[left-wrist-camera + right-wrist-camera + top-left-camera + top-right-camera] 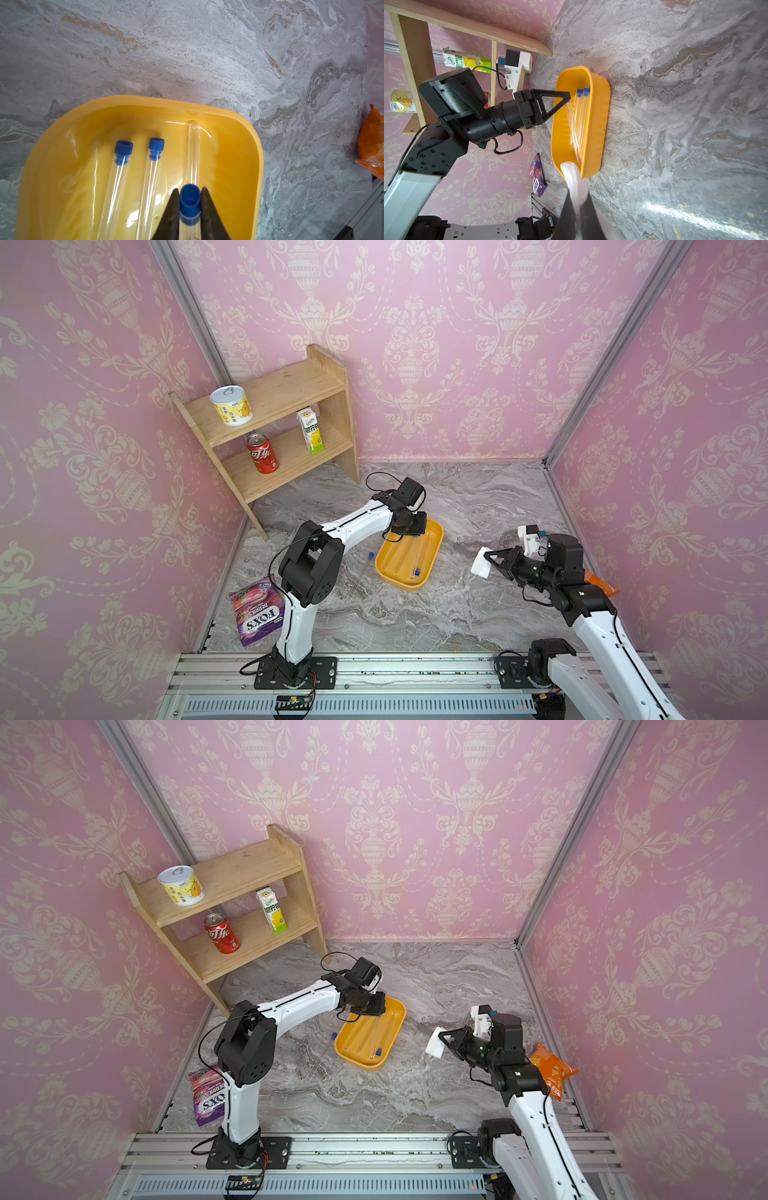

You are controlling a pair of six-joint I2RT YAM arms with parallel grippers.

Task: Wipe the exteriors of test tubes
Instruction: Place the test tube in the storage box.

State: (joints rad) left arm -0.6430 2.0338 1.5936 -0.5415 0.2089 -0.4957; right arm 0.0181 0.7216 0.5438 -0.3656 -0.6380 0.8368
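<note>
Four clear test tubes with blue caps lie in a yellow tray (145,99). My left gripper (190,195) is shut on the blue cap of one test tube (193,149); its rounded end points toward the tray's front end. Three more tubes (122,158) (154,158) lie beside it. In both top views the left gripper (415,531) (376,1009) hangs over the tray's back end. Another tube (361,572) lies on the table left of the tray. My right gripper (490,562) (577,199) is shut on a white pad (481,565) (574,178), right of the tray.
A wooden shelf (286,393) at the back left holds a yellow tin, a red cola can and a carton. A purple candy bag (257,612) lies by the left arm's base. An orange snack bag (552,1069) lies against the right wall.
</note>
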